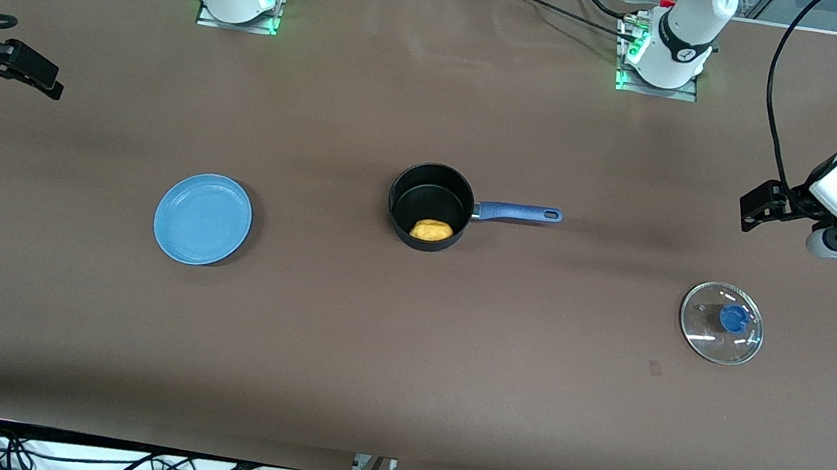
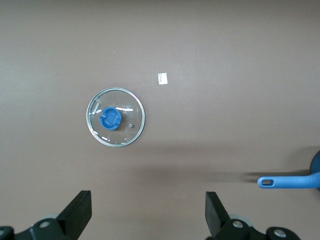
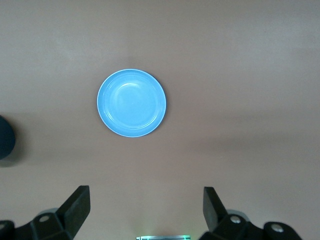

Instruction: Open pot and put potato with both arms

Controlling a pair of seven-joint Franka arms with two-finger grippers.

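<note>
One lid [image 1: 721, 322], one plate [image 1: 202, 219], one potato [image 1: 431, 229] in one pot [image 1: 429, 206].

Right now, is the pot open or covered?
Open: the pot has no lid, the potato shows inside, and the glass lid lies on the table.

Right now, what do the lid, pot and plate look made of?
Lid: clear glass with a metal rim, judging by the table showing through and bright glints; blue knob, probably plastic.
Pot: matte black, likely coated metal; its blue handle looks plastic or rubbery.
Plate: smooth light blue with a soft sheen, plastic or glazed ceramic; cannot tell which.
</note>
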